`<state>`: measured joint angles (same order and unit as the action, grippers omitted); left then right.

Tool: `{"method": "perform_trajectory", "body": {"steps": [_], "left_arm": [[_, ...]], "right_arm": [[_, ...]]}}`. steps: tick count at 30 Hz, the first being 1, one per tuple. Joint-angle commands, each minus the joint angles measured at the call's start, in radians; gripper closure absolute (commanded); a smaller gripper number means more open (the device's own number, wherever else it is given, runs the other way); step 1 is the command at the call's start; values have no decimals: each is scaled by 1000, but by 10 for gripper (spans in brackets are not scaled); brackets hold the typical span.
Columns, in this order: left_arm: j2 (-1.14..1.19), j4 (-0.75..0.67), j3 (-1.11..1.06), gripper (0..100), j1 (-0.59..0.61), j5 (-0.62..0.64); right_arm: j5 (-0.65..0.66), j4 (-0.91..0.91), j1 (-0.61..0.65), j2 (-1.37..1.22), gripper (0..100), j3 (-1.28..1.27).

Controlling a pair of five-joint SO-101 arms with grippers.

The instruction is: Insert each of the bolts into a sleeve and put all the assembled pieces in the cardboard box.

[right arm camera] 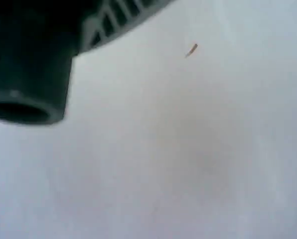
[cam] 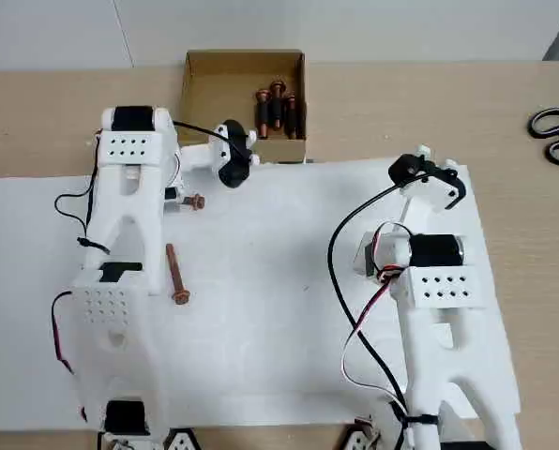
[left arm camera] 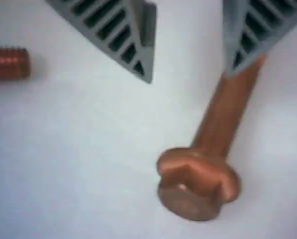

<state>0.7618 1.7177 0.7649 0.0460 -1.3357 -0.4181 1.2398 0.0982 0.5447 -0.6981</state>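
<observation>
Counter (cam: 64,122): pale wood, with one white sheet (cam: 279,309) spread over most of it.

Arms: two, both white, based at the near edge.
- Left arm (cam: 125,234) rises over the sheet's left side and folds at its far end. Left pincer (left arm camera: 191,72) points down at the sheet with its ribbed fingers set wide. One fingertip lies over the shaft of the bolt under the pincer (left arm camera: 208,149); contact cannot be judged. That bolt's flanged head points away from the fingers.
- Right arm (cam: 439,309) stands on the sheet's right side and reaches toward the far edge. Right pincer (cam: 445,187) hangs above the sheet near its far right corner. It holds one dark sleeve (right arm camera: 31,74) against a ribbed finger, hollow end toward the sheet and clear of it.

Cardboard box (cam: 204,94): one, open-topped, on the counter just beyond the sheet's far edge.

Scissors (cam: 556,131): one pair, at the counter's right edge, well apart from everything else.

Assembled pieces (cam: 278,108): three, side by side in the box's right part.

Loose bolts: two, both copper-coloured and on the sheet. The second bolt (cam: 175,274) lies beside the left arm, head toward the near edge.
</observation>
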Motion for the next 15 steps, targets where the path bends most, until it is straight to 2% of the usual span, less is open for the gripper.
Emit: {"method": "perform_trajectory", "body": {"steps": [1, 8, 15], "left_arm": [[-6, 12, 39, 908, -15, -196], [83, -83, 47, 908, -43, -196], [129, -100, 47, 909, -54, -196]], "right_arm": [[3, -19, -2, 27, 995, 5], [3, -19, -2, 27, 995, 5], [3, -18, -2, 27, 995, 5]]}}
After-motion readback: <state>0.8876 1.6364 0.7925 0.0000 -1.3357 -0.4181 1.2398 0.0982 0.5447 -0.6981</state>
